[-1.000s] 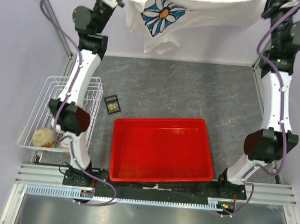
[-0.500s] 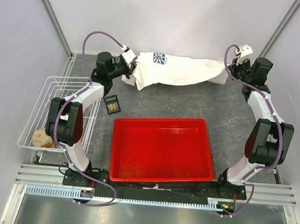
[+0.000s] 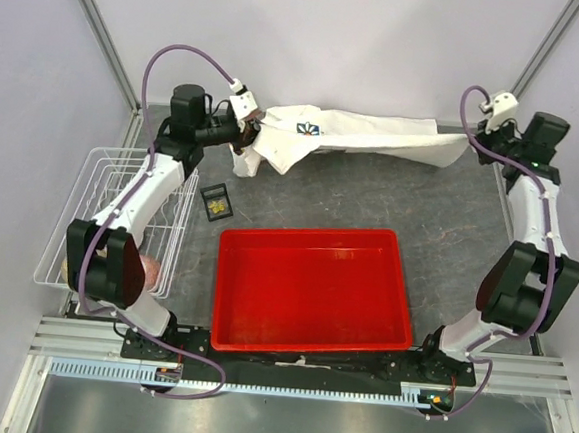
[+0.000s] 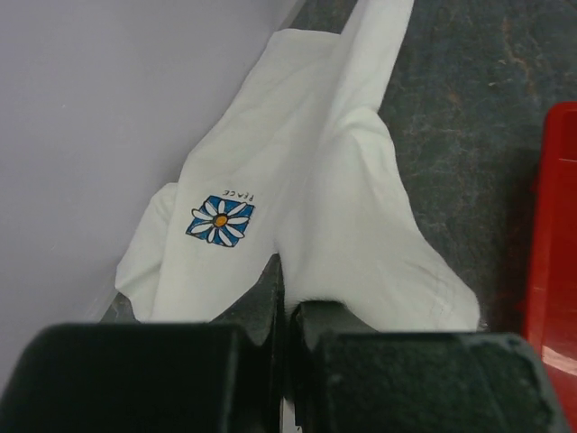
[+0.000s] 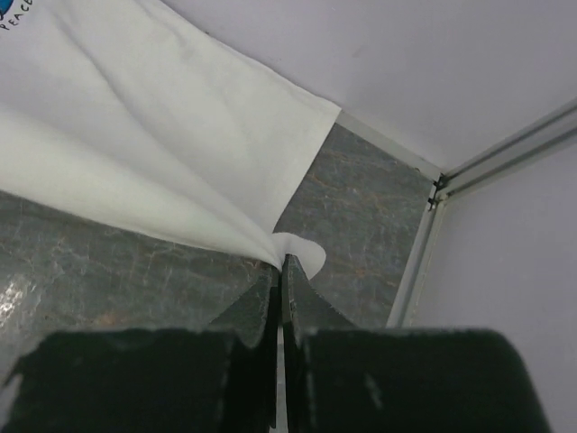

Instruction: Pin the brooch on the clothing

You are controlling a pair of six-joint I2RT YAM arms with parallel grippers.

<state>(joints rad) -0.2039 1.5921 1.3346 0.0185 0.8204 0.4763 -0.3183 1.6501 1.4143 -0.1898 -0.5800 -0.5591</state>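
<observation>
Left wrist view shows the left gripper [image 4: 282, 271] clamped tight on the shirt [image 4: 334, 180], lower centre, below its daisy print [image 4: 221, 219]. The right gripper [image 5: 279, 271] pinches another edge. Top view, left of centre: the brooch [image 3: 215, 207] lies in a black tray [image 3: 209, 188], close to the shirt.

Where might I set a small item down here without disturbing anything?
Bare mat lies between the T-shirt and the red bin, and right of the bin toward the right arm. The left side is crowded: wire basket, black tray, left arm.
</observation>
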